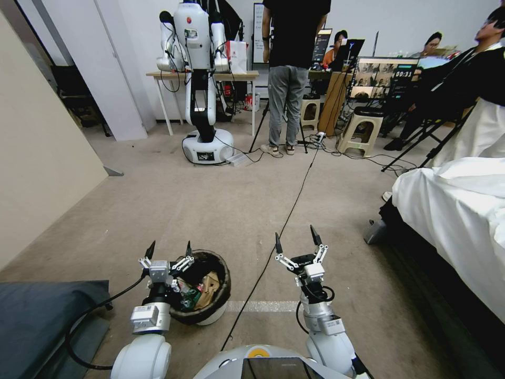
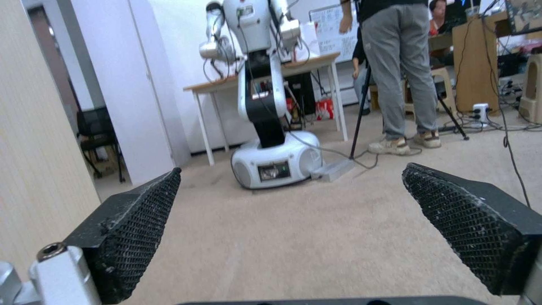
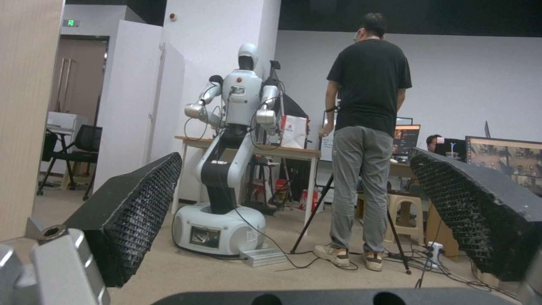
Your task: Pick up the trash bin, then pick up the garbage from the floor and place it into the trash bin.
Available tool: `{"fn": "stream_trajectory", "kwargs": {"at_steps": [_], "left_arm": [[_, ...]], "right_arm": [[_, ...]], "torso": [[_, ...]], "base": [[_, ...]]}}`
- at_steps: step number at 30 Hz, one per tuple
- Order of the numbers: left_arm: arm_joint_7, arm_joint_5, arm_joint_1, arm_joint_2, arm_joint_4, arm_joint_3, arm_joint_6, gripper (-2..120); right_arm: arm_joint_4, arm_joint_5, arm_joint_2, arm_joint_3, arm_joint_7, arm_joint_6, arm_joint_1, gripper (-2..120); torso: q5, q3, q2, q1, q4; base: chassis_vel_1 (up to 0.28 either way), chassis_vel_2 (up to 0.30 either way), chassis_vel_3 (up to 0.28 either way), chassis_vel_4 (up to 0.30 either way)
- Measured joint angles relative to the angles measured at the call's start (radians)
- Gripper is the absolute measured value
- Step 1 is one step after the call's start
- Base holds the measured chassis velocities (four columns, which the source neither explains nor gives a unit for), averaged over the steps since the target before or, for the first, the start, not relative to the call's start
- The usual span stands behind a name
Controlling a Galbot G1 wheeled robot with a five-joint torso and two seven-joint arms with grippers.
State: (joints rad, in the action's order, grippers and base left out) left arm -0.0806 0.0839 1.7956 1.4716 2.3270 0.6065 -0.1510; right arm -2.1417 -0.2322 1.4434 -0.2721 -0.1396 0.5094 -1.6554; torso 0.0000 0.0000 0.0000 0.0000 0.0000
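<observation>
Low at front, step: garbage (image 1: 197,292) lying in trash bin (image 1: 223,287); floor (image 1: 221,205) bare nearby.
Grippers: left gripper (image 1: 169,249), right gripper (image 1: 296,238) both hanging spread, empty.
Next: prob. seeking litter farther off.

The left gripper (image 1: 169,250) and its wrist are covering the near-left part of the trash bin (image 1: 220,310), so that side of the rim is going unseen, and the litter (image 1: 202,292) inside is lying too jumbled to sort into separate pieces. The dark cushion (image 1: 42,316) is running off the head view's left and lower edges. The white sheet (image 1: 457,210) is being cut by the right edge. The standing person (image 1: 289,79) is losing the head to the top edge. In the left wrist view, the far desks (image 2: 480,51) are showing blurred.
</observation>
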Motion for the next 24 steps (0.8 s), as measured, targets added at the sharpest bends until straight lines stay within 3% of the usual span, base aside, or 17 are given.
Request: {"fn": "stream_trajectory", "kwargs": {"at_steps": [9, 24], "left_arm": [[-0.003, 0.049, 0.002, 0.01, -0.018, 0.01, -0.093, 100], [-0.01, 0.064, 0.009, 0.01, -0.029, 0.013, -0.117, 100]], "right_arm": [[0.003, 0.001, 0.007, -0.004, 0.0, 0.001, -0.004, 100], [0.002, -0.01, 0.019, -0.001, -0.018, -0.016, -0.004, 100]], "torso": [[0.0, 0.0, 0.0, 0.0, 0.0], [0.0, 0.0, 0.0, 0.0, 0.0]], "base": [[0.0, 0.0, 0.0, 0.0], [0.0, 0.0, 0.0, 0.0]]}}
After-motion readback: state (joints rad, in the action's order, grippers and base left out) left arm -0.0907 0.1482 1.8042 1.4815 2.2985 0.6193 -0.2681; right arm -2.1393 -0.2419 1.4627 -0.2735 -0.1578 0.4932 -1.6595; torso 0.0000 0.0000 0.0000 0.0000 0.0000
